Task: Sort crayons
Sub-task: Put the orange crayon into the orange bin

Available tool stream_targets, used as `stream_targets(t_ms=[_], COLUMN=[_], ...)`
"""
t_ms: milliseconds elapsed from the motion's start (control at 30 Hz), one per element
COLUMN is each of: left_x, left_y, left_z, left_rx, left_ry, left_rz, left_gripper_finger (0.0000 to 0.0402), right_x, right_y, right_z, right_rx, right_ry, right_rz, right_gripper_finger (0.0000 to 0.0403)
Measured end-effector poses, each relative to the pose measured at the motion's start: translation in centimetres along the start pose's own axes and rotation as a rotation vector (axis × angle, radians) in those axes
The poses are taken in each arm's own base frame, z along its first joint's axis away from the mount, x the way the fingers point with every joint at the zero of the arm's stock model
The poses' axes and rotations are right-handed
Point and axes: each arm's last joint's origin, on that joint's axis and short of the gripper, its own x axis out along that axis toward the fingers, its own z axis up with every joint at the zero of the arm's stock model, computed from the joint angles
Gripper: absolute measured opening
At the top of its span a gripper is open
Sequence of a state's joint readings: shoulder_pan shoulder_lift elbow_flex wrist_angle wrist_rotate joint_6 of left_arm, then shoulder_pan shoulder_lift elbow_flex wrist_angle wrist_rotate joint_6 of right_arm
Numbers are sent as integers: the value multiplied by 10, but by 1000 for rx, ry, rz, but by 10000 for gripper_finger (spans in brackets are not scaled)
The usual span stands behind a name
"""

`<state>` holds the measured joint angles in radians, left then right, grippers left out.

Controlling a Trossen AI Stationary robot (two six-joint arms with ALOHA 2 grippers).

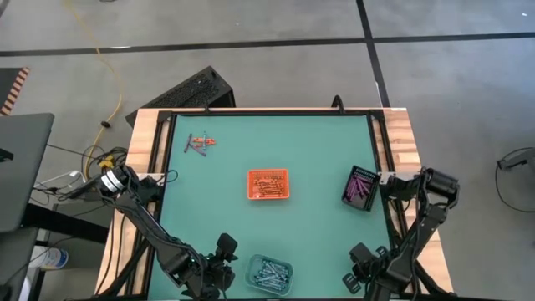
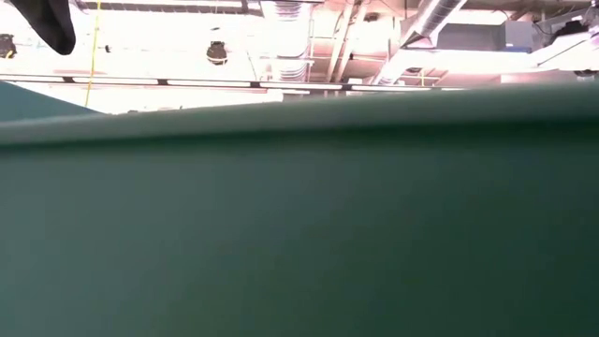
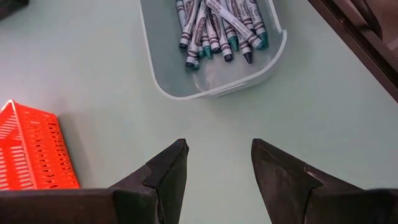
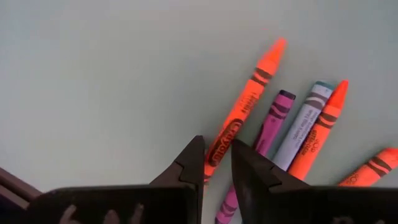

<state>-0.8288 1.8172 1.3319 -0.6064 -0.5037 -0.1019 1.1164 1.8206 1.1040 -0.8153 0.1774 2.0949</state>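
Near edge of the table, high view: left gripper (image 1: 219, 267) low beside the clear tray (image 1: 269, 272), right gripper (image 1: 368, 272) toward the near right corner.

Left gripper (image 3: 217, 149) in its wrist view: open, nothing held, both fingers (image 3: 171, 168) apart over bare green mat (image 3: 93, 62). Just ahead, the clear tray (image 3: 168, 93) with its blue-grey crayons (image 3: 217, 25) bundled inside, tips pointing toward the gripper. To one side, a corner of the orange tray (image 3: 31, 149).

Right gripper (image 4: 216, 146) in its wrist view: close over 5 loose crayons lying flat on the mat. Nearest, a long orange crayon (image 4: 249, 106), its lower end running in under the gripper's tip. Gripped or merely straddled: cannot tell. Beside it, fanned out and nearly touching: 1 purple crayon (image 4: 273, 118), 1 blue-grey crayon (image 4: 305, 121), 1 shorter orange crayon (image 4: 323, 124), and 1 more orange end (image 4: 373, 168) at the edge.

Rest of the table, from above:
- Orange tray (image 1: 268, 185) at the centre, holding orange-red crayons.
- Black tray (image 1: 361, 187) at the right edge, holding purple crayons.
- Small loose pile (image 1: 201, 142) of unsorted crayons at the far left corner, well apart from all 3 trays.
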Motion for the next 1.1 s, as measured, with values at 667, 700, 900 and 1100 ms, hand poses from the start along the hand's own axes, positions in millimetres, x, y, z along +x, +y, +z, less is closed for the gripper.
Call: stream_targets(t_ms=[667, 700, 900, 1100], left_x=[0, 0, 0, 0], left_y=[0, 0, 0, 0], left_z=[0, 0, 0, 0], left_rx=[1, 1, 1, 1], left_ry=[0, 0, 1, 1], left_rz=[0, 0, 0, 0], left_gripper_finger=[168, 168, 168, 168], right_x=[4, 4, 5, 7], right_y=[7, 8, 15, 23], right_z=[10, 11, 15, 23], right_rx=[-62, -65, -100, -147], right_ry=[9, 7, -55, -98], right_rz=[26, 29, 98, 144], right_gripper_finger=[25, 20, 3, 1])
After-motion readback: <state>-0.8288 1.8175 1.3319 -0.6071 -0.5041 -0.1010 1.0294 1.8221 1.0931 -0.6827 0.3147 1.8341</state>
